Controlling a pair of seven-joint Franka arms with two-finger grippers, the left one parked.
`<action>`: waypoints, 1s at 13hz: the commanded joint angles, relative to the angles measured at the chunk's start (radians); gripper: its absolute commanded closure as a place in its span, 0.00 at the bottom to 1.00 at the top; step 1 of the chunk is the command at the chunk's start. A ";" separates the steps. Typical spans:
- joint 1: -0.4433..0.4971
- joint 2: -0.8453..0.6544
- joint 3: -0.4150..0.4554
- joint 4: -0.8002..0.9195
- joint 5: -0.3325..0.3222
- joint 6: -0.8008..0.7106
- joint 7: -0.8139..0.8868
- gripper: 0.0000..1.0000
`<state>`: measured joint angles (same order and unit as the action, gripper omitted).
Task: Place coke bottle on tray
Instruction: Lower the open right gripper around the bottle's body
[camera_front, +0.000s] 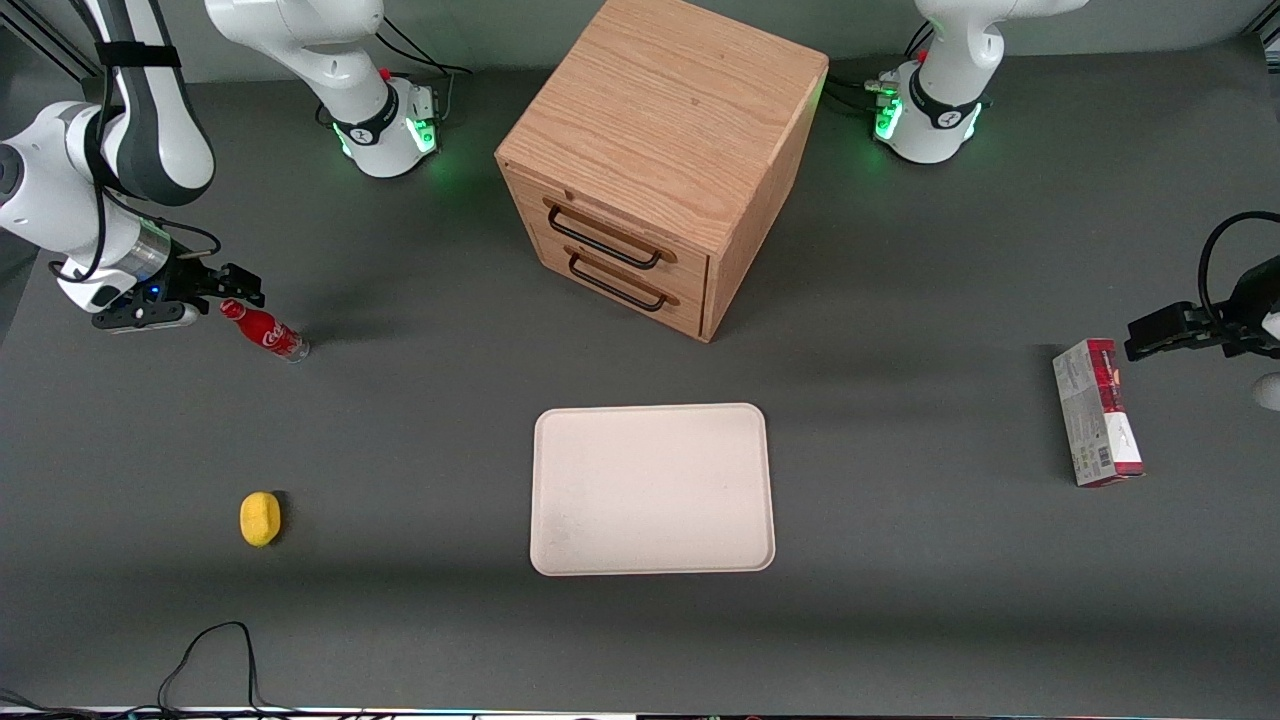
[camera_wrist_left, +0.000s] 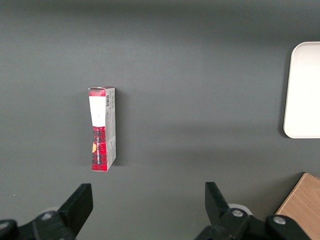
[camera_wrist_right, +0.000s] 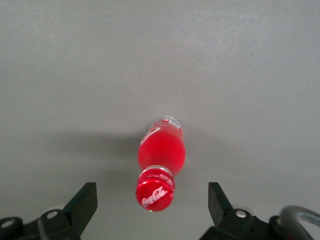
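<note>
One bottle (camera_front: 264, 332) stood on the counter (camera_front: 420, 420) at the working arm's end, its red cap just below the tool (camera_front: 236, 288). The tool hung over the cap with its jaws spread wide and gripping nothing; in the right wrist view its two black fingers (camera_wrist_right: 84, 201) flanked the bottle (camera_wrist_right: 161, 160) with clear gaps on both sides, touching neither cap nor body. The bottle was upright, white script showing on the cap and on the red body, its clear base on the grey counter.

Nearer the front camera than the tool, a small yellow object (camera_front: 260, 519) lay alone on the counter, well apart from the bottle.

Toward the middle of the counter, well away from the tool, sat the tray (camera_front: 652, 488), cream-white, flat, with rounded corners and a low rim; nothing lay on it. Farther from the camera than the tray stood a wooden cabinet (camera_front: 660, 160), turned at an angle, with two drawers and dark handles, both shut.

At the parked arm's end, farthest from the tool, a red-and-grey carton (camera_front: 1096, 412) lay flat on the counter; the left wrist view showed the carton (camera_wrist_left: 102, 128) and two corners of the tray (camera_wrist_left: 302, 90).
</note>
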<state>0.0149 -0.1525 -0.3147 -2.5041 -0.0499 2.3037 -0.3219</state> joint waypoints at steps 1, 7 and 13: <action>0.010 -0.001 -0.010 -0.007 -0.022 0.023 -0.014 0.02; 0.011 0.002 -0.010 -0.015 -0.022 0.037 -0.014 0.24; 0.023 0.002 -0.010 -0.015 -0.022 0.031 -0.008 0.73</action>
<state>0.0210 -0.1439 -0.3157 -2.5115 -0.0541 2.3194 -0.3228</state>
